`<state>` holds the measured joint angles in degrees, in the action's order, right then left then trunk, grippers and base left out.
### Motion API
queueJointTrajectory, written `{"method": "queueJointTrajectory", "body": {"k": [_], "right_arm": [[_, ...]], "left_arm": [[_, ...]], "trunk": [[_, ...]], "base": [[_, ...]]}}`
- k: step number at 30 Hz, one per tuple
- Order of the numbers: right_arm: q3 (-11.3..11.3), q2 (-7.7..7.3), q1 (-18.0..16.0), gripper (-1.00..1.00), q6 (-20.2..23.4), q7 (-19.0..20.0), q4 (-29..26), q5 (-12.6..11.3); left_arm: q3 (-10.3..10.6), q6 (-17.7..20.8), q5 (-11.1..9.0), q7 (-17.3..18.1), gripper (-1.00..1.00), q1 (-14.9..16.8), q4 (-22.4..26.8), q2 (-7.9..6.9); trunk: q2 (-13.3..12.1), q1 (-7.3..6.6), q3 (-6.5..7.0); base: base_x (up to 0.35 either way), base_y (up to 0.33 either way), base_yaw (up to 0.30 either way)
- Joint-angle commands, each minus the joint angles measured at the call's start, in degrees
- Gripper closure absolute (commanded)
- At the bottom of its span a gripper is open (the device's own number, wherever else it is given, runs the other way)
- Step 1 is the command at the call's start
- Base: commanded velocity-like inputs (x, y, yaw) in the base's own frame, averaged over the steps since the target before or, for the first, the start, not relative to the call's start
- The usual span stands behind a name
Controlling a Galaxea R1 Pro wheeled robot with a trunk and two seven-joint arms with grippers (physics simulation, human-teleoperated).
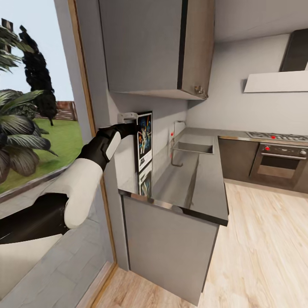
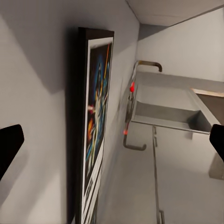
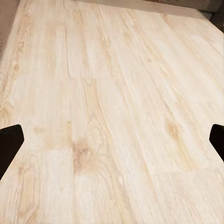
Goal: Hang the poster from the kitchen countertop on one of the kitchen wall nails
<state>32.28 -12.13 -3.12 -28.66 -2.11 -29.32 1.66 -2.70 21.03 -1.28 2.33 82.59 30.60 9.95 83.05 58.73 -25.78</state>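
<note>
Left arm reaching toward poster above the worktop

The poster stands upright against the grey wall, its lower edge at the back of the steel worktop, with the sink and chrome tap beyond it. The left gripper is beside the poster's frame, jaws wide, holding nothing. The right gripper points down at the wooden floor, jaws wide and empty
</note>
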Motion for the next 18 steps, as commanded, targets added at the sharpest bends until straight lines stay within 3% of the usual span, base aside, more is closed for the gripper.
{"method": "queueJointTrajectory", "body": {"k": [1, 13, 18], "right_arm": [[0.1, 0.00, -0.1, -1.00, -0.2, -0.2, 0.1, 0.2], [0.2, -0.03, -0.1, -1.00, -0.2, -0.3, 0.0, 0.1], [0.2, -0.08, -0.1, -1.00, -0.3, -0.3, -0.1, 0.0]], "left_arm": [[-0.3, 0.3, -0.1, 0.2, -1.00, 0.0, 0.0, 0.05], [-0.3, 0.0, -0.1, 0.2, -1.00, 0.0, -1.4, 0.05], [-0.2, -4.8, -0.2, 0.2, -1.00, 0.0, -5.3, 0.05]], "trunk": [[0.0, 0.00, -0.06], [0.0, 0.00, -0.06], [0.0, 0.00, -0.06]], "base": [[0.022, 0.000, 0.000], [0.006, 0.000, 0.000], [0.022, 0.000, 0.000]]}}
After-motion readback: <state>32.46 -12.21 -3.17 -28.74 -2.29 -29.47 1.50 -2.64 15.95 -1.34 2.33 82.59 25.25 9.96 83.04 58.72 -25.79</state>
